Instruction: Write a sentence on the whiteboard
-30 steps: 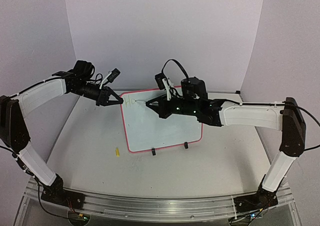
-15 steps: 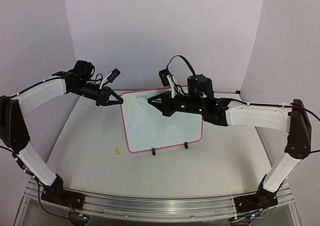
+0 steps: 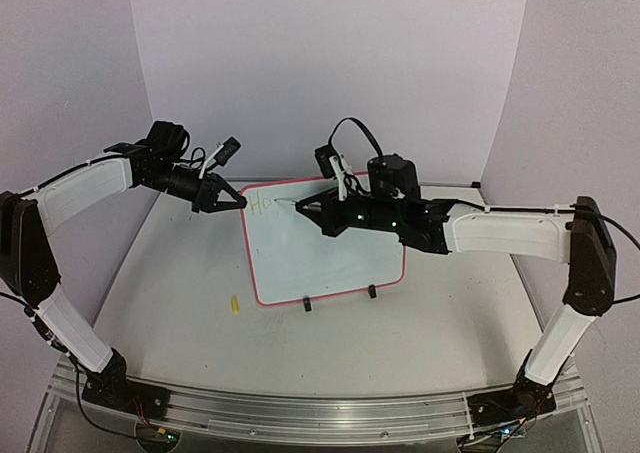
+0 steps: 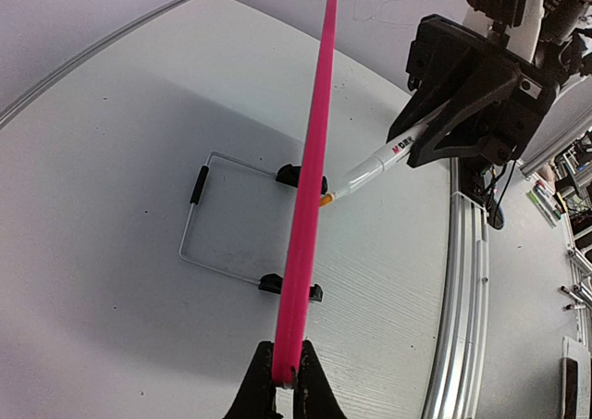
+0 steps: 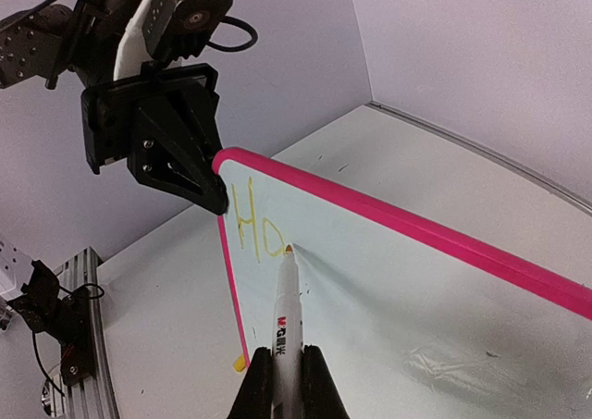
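Note:
The whiteboard (image 3: 330, 258) with its pink frame stands tilted on the table on two black clip feet (image 3: 307, 304). My left gripper (image 3: 238, 202) is shut on the board's top left corner; in the left wrist view the pink frame edge (image 4: 310, 188) runs up from my left gripper (image 4: 285, 377). My right gripper (image 5: 287, 377) is shut on a white marker (image 5: 287, 308). The marker's yellow tip touches the board (image 5: 416, 289) just right of the yellow letters "Ho" (image 5: 254, 225). The letters show faintly in the top view (image 3: 262, 205).
A small yellow marker cap (image 3: 234, 304) lies on the table by the board's lower left corner, and it also shows in the right wrist view (image 5: 239, 365). A wire stand (image 4: 208, 211) props the board from behind. Purple walls enclose the table.
The marker has added the "o" after the "H". The right arm has shifted slightly along the board's top. The left gripper has not moved.

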Motion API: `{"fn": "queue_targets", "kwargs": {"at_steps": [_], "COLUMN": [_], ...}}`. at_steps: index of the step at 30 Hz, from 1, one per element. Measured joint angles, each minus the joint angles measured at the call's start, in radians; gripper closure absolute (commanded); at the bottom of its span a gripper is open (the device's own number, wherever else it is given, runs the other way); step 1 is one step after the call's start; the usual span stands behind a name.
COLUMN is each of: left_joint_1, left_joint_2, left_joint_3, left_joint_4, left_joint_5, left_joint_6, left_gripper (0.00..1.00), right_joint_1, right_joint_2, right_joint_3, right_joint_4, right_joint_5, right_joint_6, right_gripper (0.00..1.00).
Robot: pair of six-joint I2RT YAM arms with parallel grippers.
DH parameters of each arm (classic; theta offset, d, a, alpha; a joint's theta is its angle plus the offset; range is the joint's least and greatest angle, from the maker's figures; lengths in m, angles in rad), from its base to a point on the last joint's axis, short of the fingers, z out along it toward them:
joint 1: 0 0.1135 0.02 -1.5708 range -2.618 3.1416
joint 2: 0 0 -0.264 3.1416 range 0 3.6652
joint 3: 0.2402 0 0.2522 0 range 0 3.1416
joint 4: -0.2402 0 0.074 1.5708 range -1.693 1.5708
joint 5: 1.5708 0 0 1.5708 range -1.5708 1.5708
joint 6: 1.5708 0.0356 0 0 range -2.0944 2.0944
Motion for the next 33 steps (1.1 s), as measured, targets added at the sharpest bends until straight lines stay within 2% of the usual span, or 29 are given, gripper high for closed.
{"fn": "queue_targets", "kwargs": {"at_steps": [19,33], "left_joint_1": [-0.002,-0.002], "left_joint_2": [0.000,0.000], "left_joint_3": [0.000,0.000], "left_joint_4": [0.000,0.001], "left_joint_5": [-0.001,-0.008], "left_joint_6": [0.000,-0.002], "left_gripper": [1.00,1.00], "right_joint_1": [-0.001,0.000], "right_joint_2": [0.007,0.022], "right_joint_3": [0.014,-0.077], "right_joint_4": [-0.001,0.016], "right_joint_5": [0.026,-0.024], "right_joint_6": [0.004,0.060], "right_gripper": [1.00,1.00]}}
